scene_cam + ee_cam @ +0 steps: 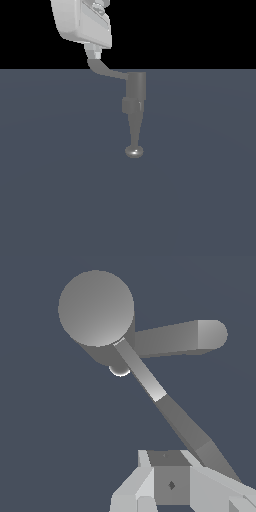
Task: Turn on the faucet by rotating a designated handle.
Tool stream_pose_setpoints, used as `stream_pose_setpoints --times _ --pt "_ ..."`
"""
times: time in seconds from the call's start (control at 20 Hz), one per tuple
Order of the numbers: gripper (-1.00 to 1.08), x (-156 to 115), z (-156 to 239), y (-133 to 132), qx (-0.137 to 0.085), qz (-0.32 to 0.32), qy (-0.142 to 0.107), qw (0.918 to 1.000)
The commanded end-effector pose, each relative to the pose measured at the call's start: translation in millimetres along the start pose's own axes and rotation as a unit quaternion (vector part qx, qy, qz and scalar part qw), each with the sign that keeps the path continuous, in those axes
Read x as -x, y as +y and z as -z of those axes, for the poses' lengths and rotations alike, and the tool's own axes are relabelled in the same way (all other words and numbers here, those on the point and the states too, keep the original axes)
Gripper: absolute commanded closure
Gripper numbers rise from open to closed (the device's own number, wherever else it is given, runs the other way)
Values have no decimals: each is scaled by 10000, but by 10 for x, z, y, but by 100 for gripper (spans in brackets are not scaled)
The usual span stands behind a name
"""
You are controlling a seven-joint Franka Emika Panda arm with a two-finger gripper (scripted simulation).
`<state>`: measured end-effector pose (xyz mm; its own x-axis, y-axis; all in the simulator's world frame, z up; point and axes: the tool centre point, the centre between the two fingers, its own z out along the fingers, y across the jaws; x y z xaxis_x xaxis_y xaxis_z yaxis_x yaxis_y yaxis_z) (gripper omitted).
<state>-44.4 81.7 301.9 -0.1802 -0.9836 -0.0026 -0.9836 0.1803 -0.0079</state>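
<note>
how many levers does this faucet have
1. The handle juts from the top of the faucet body toward the exterior view's left, its tip at the pincer. None seems hidden.

The exterior view faces the faucet [135, 107] level and close, its handle [107, 70] reaching toward ten o'clock. The wrist view looks straight down, nearer. Both share faucet and handle.

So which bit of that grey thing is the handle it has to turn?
Find the grey faucet standing on the dark floor. From the top of its cylinder, the handle is the thin bent lever running sideways up to the white gripper, unlike the tapered stem ending in a shiny base.
</note>
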Motion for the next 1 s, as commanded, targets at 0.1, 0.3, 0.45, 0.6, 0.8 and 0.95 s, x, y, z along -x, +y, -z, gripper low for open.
stream_pose_setpoints --times 0.1,0.3,0.45,0.6,0.8,0.95 --pt "108 -111 -4 99 13 -14 7 10000" --pt "108 -199 -4 192 16 -12 7 10000" --pt "108 -264 -5 262 19 -11 8 10000" --pt "108 -328 -9 331 25 -7 9 10000" --pt "108 -418 -9 425 28 -6 10 10000" --pt "108 -485 -10 497 31 -4 11 10000"
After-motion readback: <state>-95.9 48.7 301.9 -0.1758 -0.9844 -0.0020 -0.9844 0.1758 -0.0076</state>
